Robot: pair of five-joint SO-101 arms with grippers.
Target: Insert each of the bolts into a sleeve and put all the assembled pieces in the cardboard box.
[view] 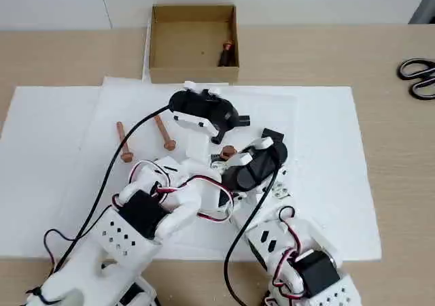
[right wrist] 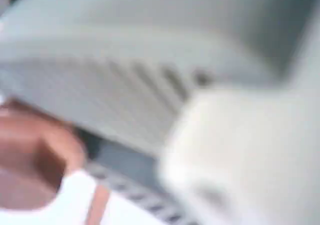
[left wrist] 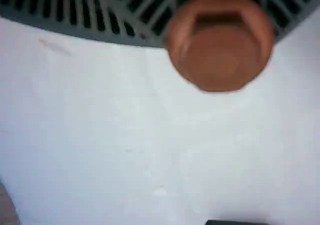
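Note:
A copper bolt is held up in a gripper above the middle of the white sheet, between the two arms' tips. My left gripper (view: 230, 128) hangs just behind it and my right gripper (view: 236, 159) is right beside it. In the left wrist view the copper piece (left wrist: 220, 40) shows end-on, against a dark ribbed part (left wrist: 100, 10). The right wrist view has the copper piece (right wrist: 35, 165) blurred at its edge. Two loose bolts (view: 124, 141) (view: 164, 132) lie on the sheet to the left. In the cardboard box (view: 166, 64) rests one assembled piece (view: 226, 52).
The white sheet (view: 326, 183) covers most of the wooden table. Scissors (view: 418, 76) lie at the far right edge. Both arms' bodies and cables (view: 102, 183) crowd the near middle of the sheet.

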